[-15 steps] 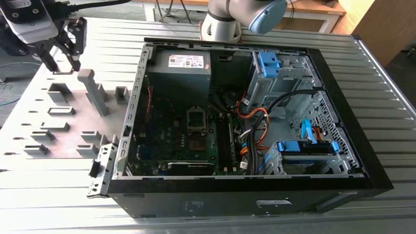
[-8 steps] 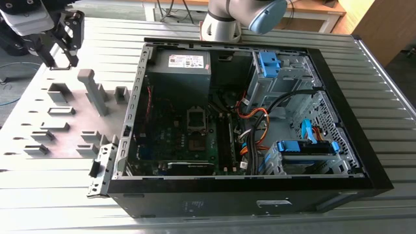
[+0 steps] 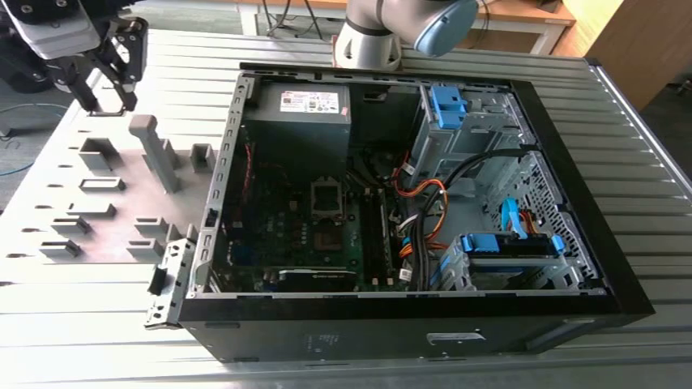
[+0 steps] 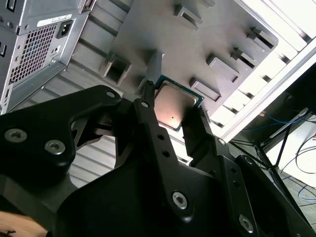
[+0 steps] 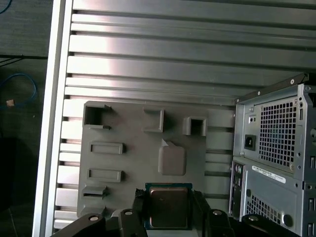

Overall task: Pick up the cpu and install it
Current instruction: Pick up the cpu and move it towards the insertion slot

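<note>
The gripper (image 3: 108, 104), at the far end of the grey holder tray (image 3: 65, 182) on the exterior view's left, pinches the cpu (image 5: 168, 207) between narrowed fingers, so the pickup looks done, while seating it in the socket (image 3: 330, 197) inside the computer case (image 3: 324, 336) remains undone.

We see a silvery-grey top with a thin green edge on the small flat square cpu (image 4: 174, 106). The angular metal gripper (image 3: 108, 99) is matte black. The moulded plastic holder plate (image 5: 123, 128) is plain grey, and the ribbed metal table (image 5: 173, 54) is striped silver. The black steel computer case (image 3: 433, 328) shows blue plastic brackets (image 3: 446, 101) and orange cables (image 3: 430, 194).
</note>
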Available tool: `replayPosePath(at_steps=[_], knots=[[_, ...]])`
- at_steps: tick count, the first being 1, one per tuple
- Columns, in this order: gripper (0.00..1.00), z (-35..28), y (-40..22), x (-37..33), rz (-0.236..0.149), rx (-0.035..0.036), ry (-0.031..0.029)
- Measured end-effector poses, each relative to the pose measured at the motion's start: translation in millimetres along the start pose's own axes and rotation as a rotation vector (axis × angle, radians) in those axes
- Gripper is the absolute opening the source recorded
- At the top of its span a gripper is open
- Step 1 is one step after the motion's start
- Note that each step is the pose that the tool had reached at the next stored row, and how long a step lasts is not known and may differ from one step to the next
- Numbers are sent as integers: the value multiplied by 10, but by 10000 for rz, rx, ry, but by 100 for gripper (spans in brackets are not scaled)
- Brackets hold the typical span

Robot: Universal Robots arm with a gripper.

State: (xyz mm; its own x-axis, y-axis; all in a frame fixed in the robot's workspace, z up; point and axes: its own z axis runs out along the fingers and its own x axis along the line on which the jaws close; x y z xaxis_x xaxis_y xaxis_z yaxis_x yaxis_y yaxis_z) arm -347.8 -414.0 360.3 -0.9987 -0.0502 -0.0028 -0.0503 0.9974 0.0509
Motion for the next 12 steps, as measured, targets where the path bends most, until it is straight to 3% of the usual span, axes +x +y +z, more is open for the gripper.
replayPosePath(at_steps=[12], knots=[[47, 0, -11, -230, 1, 0, 2]])
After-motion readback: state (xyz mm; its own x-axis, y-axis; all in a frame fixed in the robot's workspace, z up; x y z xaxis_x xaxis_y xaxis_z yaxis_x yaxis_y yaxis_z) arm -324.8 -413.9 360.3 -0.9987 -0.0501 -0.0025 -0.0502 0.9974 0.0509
